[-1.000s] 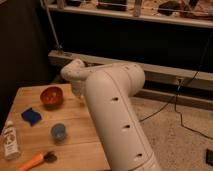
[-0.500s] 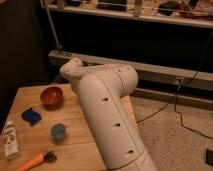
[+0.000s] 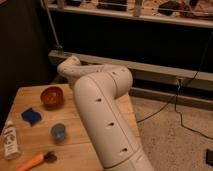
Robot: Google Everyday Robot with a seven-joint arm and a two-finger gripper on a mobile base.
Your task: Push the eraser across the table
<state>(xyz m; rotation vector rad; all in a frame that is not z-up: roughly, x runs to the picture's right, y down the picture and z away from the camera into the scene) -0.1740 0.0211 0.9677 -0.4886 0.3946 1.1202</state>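
The small square table with a light plank-grained top stands at lower left. A flat blue block, apparently the eraser, lies on its left part, below a red bowl. My thick white arm rises from the bottom edge over the table's right side, bends at an elbow, and reaches left to a joint above the table's far edge. My gripper does not show; it is hidden behind the arm or out of view.
A small blue cup, a white bottle and an orange-handled brush stand on the table's front left. A dark wall and metal rail run behind. Speckled floor with black cables lies to the right.
My arm has swung slightly to the left over the table. The objects on the table have not moved.
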